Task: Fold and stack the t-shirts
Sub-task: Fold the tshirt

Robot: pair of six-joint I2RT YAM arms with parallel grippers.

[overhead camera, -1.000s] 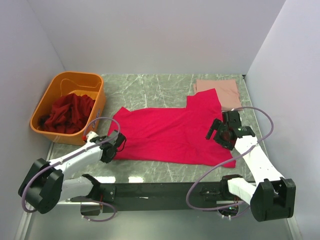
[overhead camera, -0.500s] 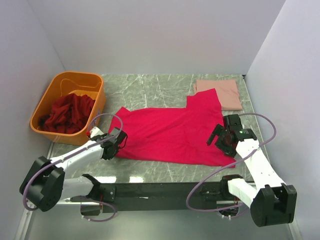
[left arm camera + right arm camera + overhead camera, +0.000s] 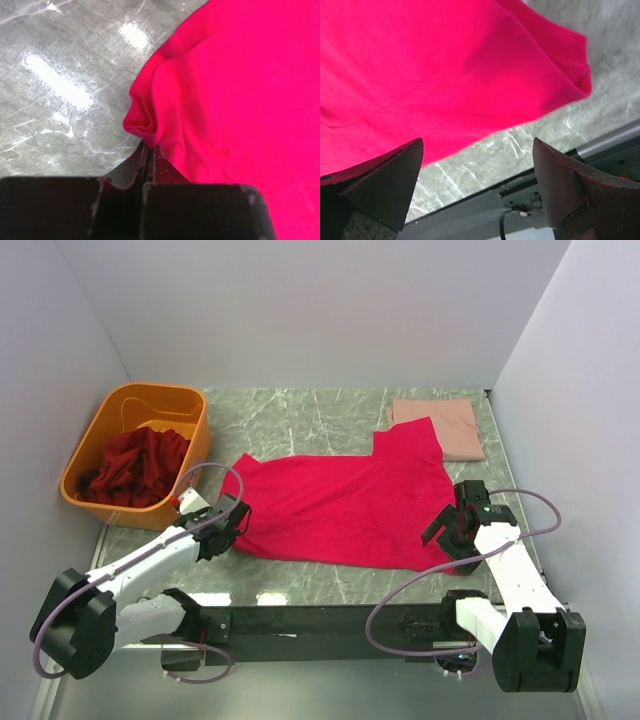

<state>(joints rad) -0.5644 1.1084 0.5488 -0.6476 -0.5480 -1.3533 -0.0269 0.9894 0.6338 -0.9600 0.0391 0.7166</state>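
A bright crimson-pink t-shirt (image 3: 340, 505) lies spread flat across the marble table (image 3: 290, 425). My left gripper (image 3: 232, 525) is shut on the shirt's near left corner, and in the left wrist view a bunched fold of the shirt (image 3: 145, 117) is pinched at the tips of the left gripper (image 3: 148, 145). My right gripper (image 3: 445, 530) is open and hovers over the shirt's near right corner. In the right wrist view the right gripper (image 3: 477, 145) holds nothing, with the shirt (image 3: 445, 65) below. A folded pale salmon-pink t-shirt (image 3: 445, 425) lies at the back right. Dark maroon t-shirts (image 3: 135, 465) sit in the tub.
An orange plastic tub (image 3: 190, 400) stands at the back left of the table. White walls close in the left, back and right sides. The black mounting rail (image 3: 320, 620) runs along the near edge, and the same rail (image 3: 470, 210) shows beneath the right gripper.
My left gripper has closed on the shirt's near left corner and shifted slightly away from me. The right gripper has moved toward the near right along the shirt's edge, staying open.
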